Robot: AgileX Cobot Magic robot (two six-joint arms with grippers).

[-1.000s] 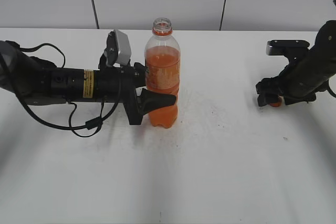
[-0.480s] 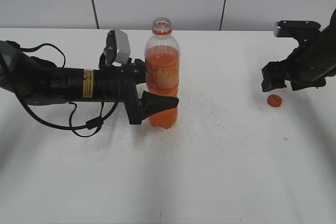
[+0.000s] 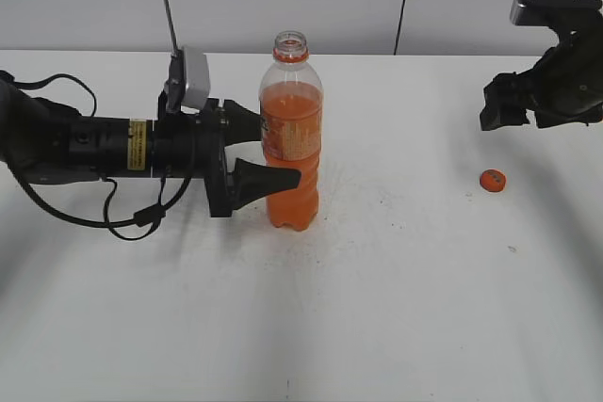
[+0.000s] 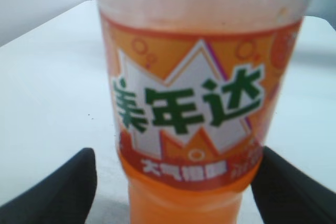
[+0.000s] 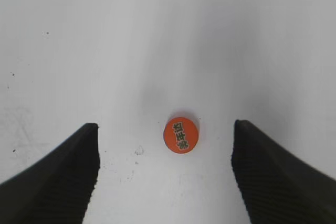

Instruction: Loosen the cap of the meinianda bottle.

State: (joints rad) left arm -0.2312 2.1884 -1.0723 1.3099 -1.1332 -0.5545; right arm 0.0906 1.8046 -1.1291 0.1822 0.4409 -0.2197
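Cap [image 3: 492, 180] off the bottle lies flat on the white table [image 3: 396, 308], well to the right of the meinianda bottle [image 3: 291, 134] and top side up, with a small dark printed mark across its orange face [image 5: 181, 134]. In the right wrist view it sits on bare tabletop between the two dark fingers [image 5: 58, 177], touching neither.

The meinianda bottle stands upright near the middle of the table, its threaded mouth open and the orange neck ring just below it. Orange liquid fills it up to the shoulder. The left wrist view shows the label [image 4: 191, 108] close up: green characters on a white jagged patch against orange.

The left gripper [image 3: 268, 152] reaches in level from the left, its jaws spread apart on either side of the bottle's label and lower body. In its wrist view both fingers [image 4: 58, 195] stand clear of the plastic, with a strip of table visible between the left one and the bottle, so it grips nothing.

The right gripper [image 3: 509, 110] hangs in the air at the far right, above and slightly behind the cap, jaws wide apart and empty.

A black cable [image 3: 132, 218] loops under the left arm onto the table.
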